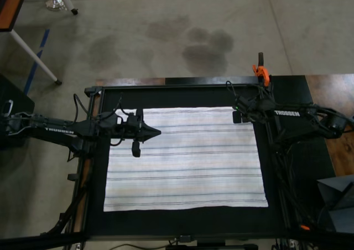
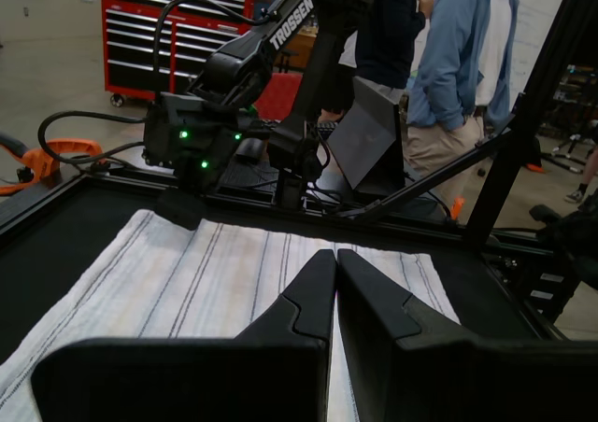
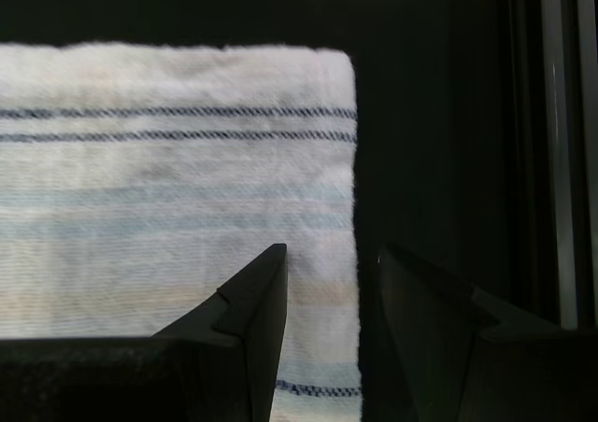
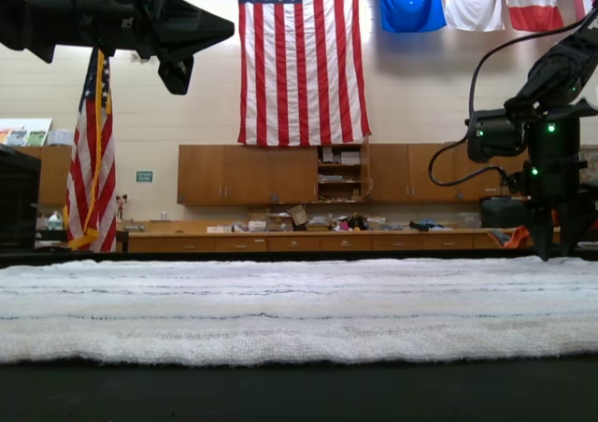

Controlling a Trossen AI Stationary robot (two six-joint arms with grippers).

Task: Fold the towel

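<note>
The towel [image 1: 185, 161] lies spread flat on the black table [image 1: 182, 223]; it is white with thin dark and pale stripes. My left gripper [image 1: 159, 132] hovers above the towel's left part in the top view, its fingers shut with nothing between them [image 2: 334, 257]. In the exterior view it hangs high above the cloth [image 4: 229, 27]. My right gripper [image 1: 238, 117] is low at the towel's far right corner in the top view. It is open, and its fingers straddle the towel's side edge [image 3: 332, 259], just below the corner [image 3: 346, 63].
An orange clamp [image 1: 260, 71] is fixed at the table's far edge near the right arm. A black frame rail [image 1: 274, 167] runs along the towel's right side in the top view. People [image 2: 458, 58] and a red tool chest [image 2: 177, 30] stand beyond the table.
</note>
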